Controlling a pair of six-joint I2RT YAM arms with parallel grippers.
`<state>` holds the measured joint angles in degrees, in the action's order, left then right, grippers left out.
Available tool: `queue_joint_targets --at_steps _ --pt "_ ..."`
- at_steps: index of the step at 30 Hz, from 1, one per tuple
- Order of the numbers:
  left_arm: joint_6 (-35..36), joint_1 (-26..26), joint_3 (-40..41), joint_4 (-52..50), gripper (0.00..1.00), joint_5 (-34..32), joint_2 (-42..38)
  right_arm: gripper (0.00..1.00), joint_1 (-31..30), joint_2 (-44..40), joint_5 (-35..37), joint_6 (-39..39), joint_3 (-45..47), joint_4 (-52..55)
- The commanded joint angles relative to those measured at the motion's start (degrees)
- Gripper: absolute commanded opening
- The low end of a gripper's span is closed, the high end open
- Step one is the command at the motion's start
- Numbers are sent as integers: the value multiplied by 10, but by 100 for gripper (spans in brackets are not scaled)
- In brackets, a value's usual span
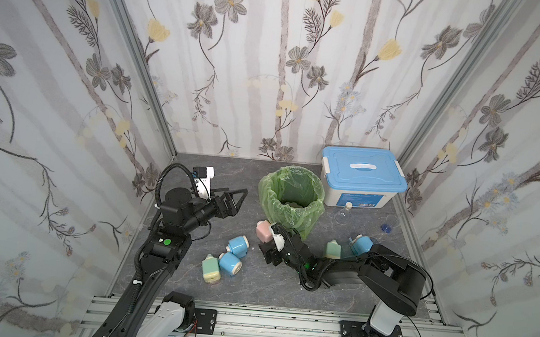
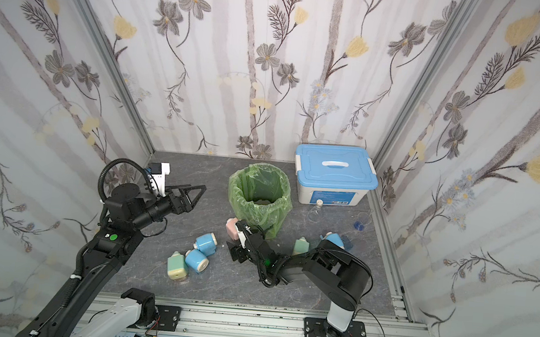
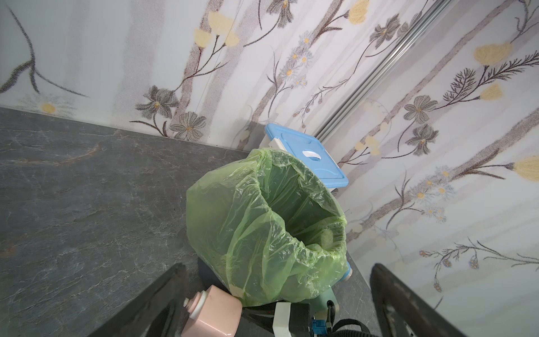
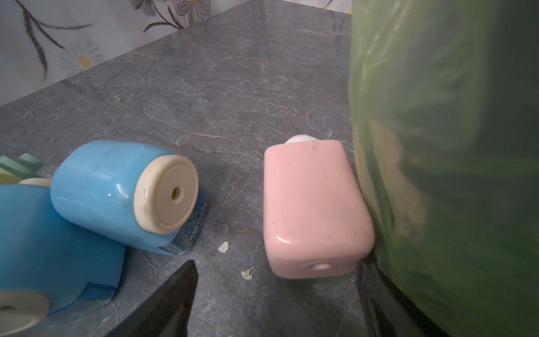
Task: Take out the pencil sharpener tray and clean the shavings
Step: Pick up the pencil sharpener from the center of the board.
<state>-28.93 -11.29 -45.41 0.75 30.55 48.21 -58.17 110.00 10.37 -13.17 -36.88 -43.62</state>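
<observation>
A pink pencil sharpener [image 1: 263, 231] [image 4: 309, 204] lies on its side against the green-lined bin [image 1: 289, 194]. My right gripper [image 1: 268, 242] [image 4: 275, 280] is low on the table just in front of the pink sharpener, jaws open and holding nothing, one finger against the bin bag. I cannot make out a tray on the pink sharpener. Shavings [image 4: 223, 247] show as two pale flecks on the table between the pink sharpener and a blue sharpener [image 4: 116, 189], which has a clear blue tray [image 4: 189, 233] under it. My left gripper [image 1: 235, 203] [image 3: 277, 280] hangs open and empty, raised left of the bin.
Two blue sharpeners [image 1: 238, 245] and a green one [image 1: 210, 268] lie left of centre. Another green sharpener [image 1: 333, 250] and a blue one [image 1: 360, 244] sit by my right arm. A blue-lidded storage box [image 1: 361, 177] stands at the back right, with a small clear bottle [image 1: 345, 209] in front.
</observation>
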Motion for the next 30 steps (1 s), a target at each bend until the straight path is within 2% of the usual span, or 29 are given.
queue_joint_targets --at_steps 1,8,15,21,30 --pt "-9 1 6 28 100 8 2 85 -3 -1 -5 -7 1 -15" --pt "-13 2 8 30 100 13 3 86 7 17 38 -17 -21 23" --pt "-12 2 7 31 100 14 6 87 16 19 39 -19 -24 29" --pt "-15 3 8 35 100 16 9 88 17 33 -12 12 -26 -14" --pt "-9 3 6 28 100 19 9 86 27 49 -25 22 -50 -16"
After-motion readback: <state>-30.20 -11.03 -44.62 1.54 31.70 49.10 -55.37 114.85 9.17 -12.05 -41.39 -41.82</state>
